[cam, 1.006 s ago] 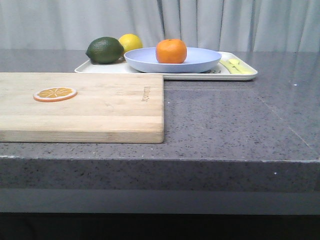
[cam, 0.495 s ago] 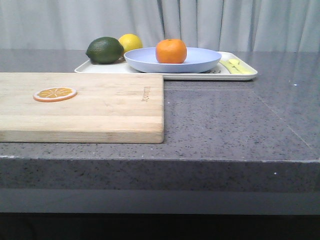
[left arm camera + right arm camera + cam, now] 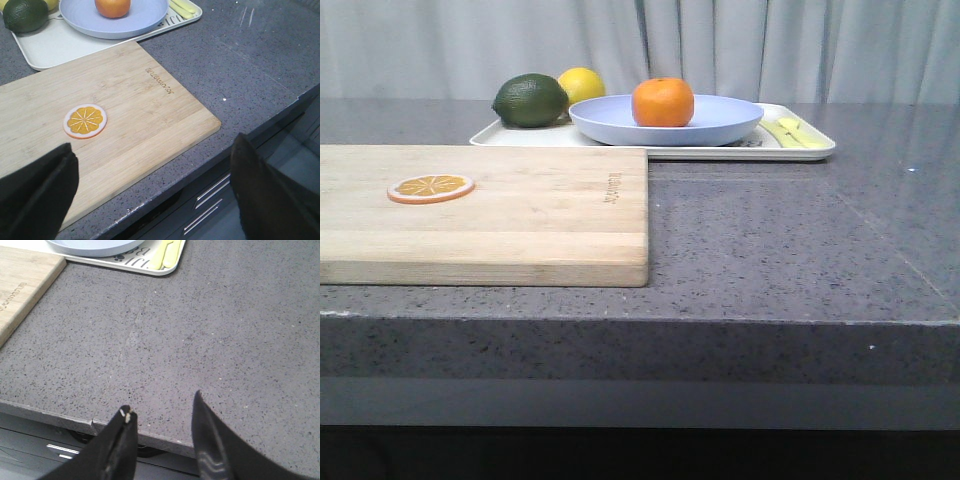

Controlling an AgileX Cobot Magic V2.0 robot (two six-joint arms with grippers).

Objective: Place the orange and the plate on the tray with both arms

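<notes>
Front view: the orange (image 3: 663, 102) sits in the plate (image 3: 720, 122), and the plate sits on the tray (image 3: 800, 152) at the back of the bench (image 3: 770, 240).
Left wrist view: the left claw (image 3: 150, 195) is wide open and holds nothing, above the cutting board (image 3: 135, 115).
Right wrist view: the right claw (image 3: 162, 435) is open and holds nothing, over the bench edge.

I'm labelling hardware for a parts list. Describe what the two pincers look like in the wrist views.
Left pincer: two matte black fingers, broad and wedge-shaped, with no markings visible. Right pincer: glossy black, narrower, tapering fingers; one tip carries a small pale fleck. No cables show in either view.
</notes>
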